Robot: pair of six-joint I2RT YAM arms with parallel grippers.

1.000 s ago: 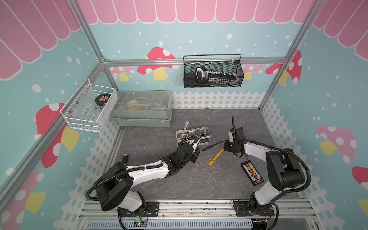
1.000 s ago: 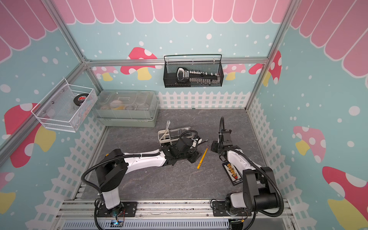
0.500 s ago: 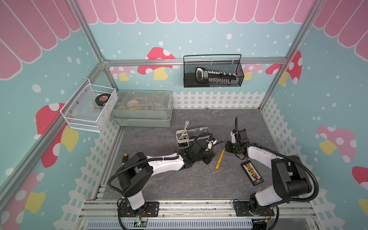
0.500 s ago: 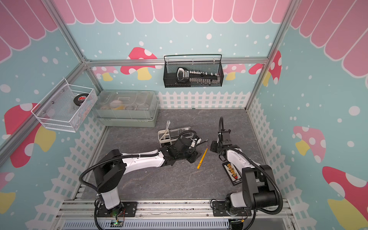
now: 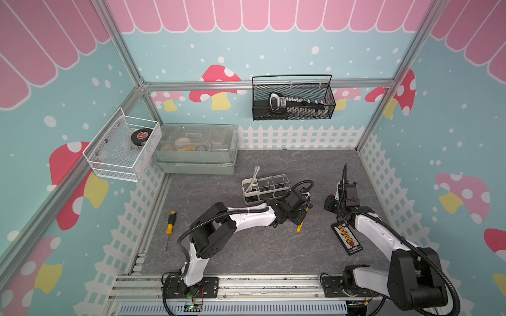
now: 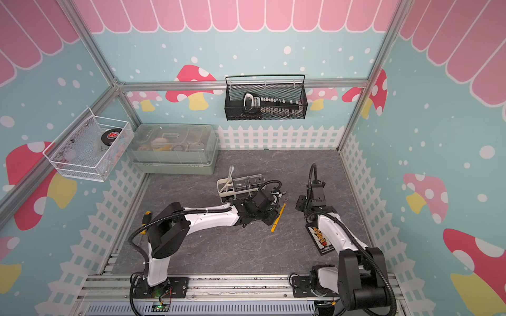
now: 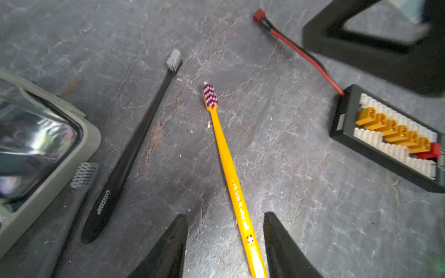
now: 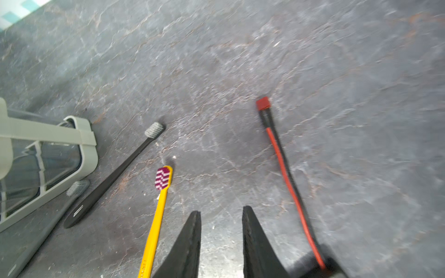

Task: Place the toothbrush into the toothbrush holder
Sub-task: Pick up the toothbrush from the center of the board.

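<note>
3 toothbrushes lying flat near middle of table [image 5: 246,251]: yellow toothbrush [image 7: 226,163], black toothbrush [image 7: 134,149], and grey toothbrush [image 7: 81,175] tucked against toothbrush holder [image 5: 247,194].
Holder standing mid-table, nearer back edge, with 2 white brushes [image 5: 254,175] leaning in slotted section.
Step in hand, by judgement: closing in for pick.
Left gripper [image 7: 225,215] hovering low, fingers spread and empty, straddling tail of yellow handle with gaps on both sides.
Right gripper [image 8: 221,209] fingers parted, gripping nothing, pointing at bare table between yellow brush and red wire [image 8: 286,173].
Next move probably calling for lowering, pinching thin handle squarely, lifting, then tilting upright over slot.
</note>
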